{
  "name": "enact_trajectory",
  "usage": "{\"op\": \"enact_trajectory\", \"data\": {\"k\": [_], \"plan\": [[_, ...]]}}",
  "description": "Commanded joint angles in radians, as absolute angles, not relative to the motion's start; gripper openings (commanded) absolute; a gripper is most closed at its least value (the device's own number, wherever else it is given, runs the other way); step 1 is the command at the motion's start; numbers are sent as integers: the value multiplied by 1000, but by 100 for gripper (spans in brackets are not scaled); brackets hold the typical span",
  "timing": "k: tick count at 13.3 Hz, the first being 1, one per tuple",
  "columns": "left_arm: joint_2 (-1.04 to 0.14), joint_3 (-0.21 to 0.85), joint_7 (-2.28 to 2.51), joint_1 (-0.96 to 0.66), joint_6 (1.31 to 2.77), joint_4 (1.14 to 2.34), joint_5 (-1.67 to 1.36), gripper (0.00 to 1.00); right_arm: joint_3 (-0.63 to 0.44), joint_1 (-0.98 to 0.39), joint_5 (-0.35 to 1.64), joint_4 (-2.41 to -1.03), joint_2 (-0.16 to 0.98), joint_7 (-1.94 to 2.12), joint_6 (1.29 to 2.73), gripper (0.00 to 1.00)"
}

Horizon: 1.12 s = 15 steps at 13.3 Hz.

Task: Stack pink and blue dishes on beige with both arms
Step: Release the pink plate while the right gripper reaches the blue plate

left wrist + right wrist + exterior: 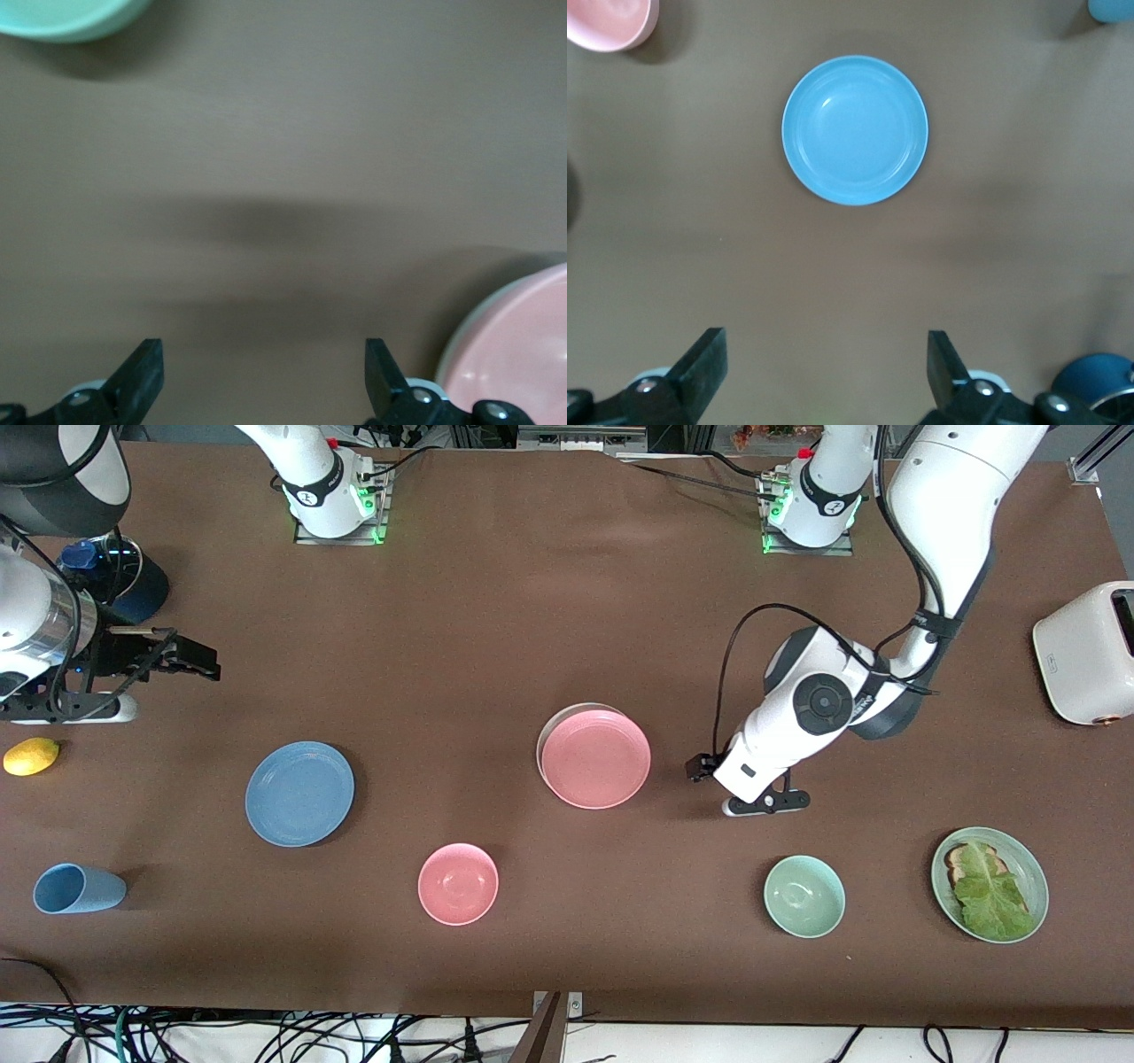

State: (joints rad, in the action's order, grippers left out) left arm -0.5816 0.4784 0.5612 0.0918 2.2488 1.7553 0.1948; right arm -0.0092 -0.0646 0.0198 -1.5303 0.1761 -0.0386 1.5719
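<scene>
The blue plate lay alone toward the right arm's end; the pink plate sat on the beige plate mid-table. Beside that stack the left gripper hung low, fingers spread, empty. The right gripper waited high, fingers apart
</scene>
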Motion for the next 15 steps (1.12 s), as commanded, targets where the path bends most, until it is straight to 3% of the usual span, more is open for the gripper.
{"op": "enact_trajectory", "data": {"k": [1, 10, 15], "plan": [[-548, 492, 467, 158, 2197, 1761, 218, 100, -6, -51, 21, -1489, 196, -51, 1582, 100], [-508, 492, 42, 426, 2086, 1761, 210, 100, -3, -92, 21, -1499, 288, -6, 1666, 100], [-433, 492, 14, 477, 1985, 1743, 206, 100, -6, -86, 14, -1494, 285, -8, 1666, 100]]}}
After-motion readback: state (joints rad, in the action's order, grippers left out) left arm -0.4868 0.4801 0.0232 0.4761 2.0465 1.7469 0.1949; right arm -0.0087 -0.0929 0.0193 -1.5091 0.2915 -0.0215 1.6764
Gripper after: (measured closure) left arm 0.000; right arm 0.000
